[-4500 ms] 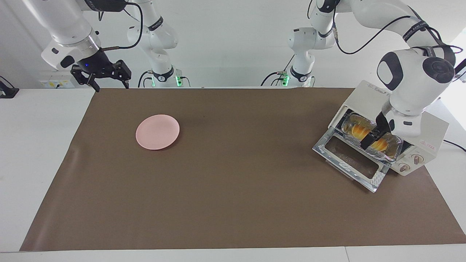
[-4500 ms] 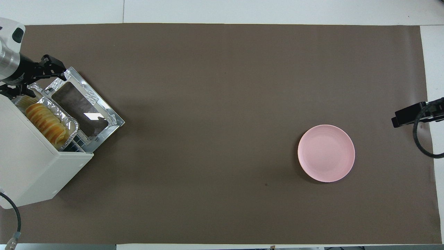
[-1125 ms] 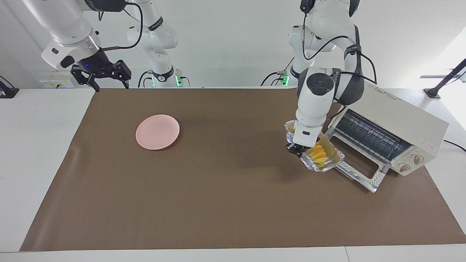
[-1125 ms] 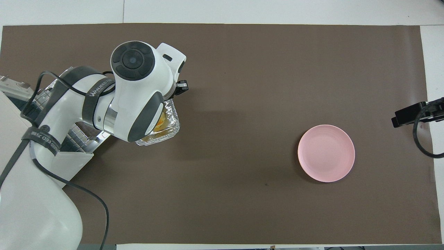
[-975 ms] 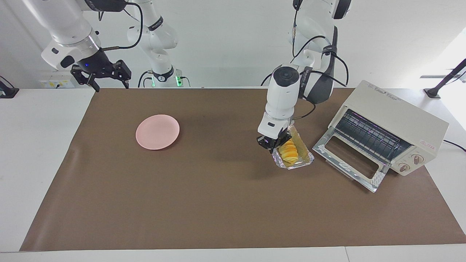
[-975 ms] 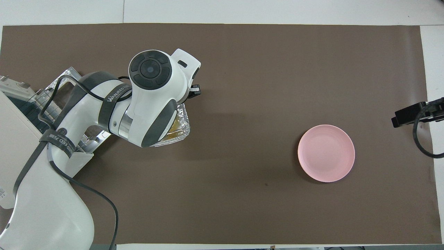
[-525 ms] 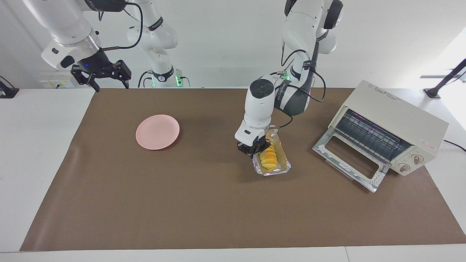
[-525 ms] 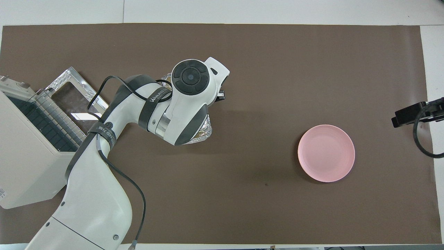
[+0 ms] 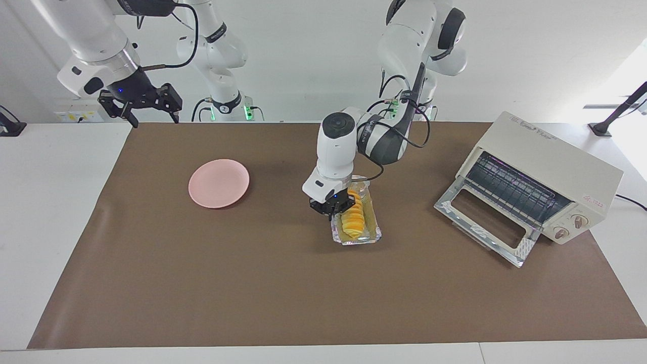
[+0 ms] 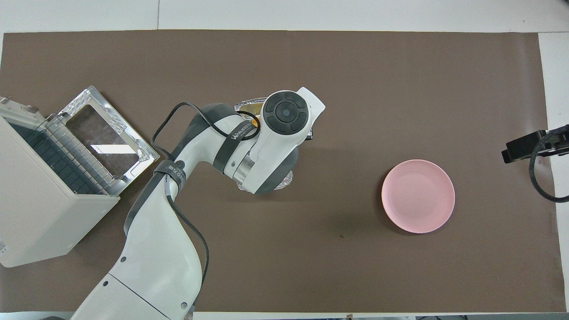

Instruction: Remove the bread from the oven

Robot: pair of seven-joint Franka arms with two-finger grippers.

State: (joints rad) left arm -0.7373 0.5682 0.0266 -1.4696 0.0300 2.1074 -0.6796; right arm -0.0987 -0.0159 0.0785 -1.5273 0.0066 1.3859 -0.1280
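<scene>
Overhead view, left arm (image 10: 231, 146) band reads WANJEED

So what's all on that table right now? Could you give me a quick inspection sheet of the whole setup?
Surface: brown mat over a white table.
Job's things: bread lies in a foil tray, out of the oven; the oven stands at the left arm's end of the table, glass door folded down, rack bare.
Clutter: empty pink plate toward the right arm's end.
Grippers: left gripper shut on the tray's rim, over the mat's middle; right gripper open, waiting above the mat's short edge.
Cables: black cable runs from the oven; cables loop along both arms.
Surroundings: white wall, arm bases with green lights.
</scene>
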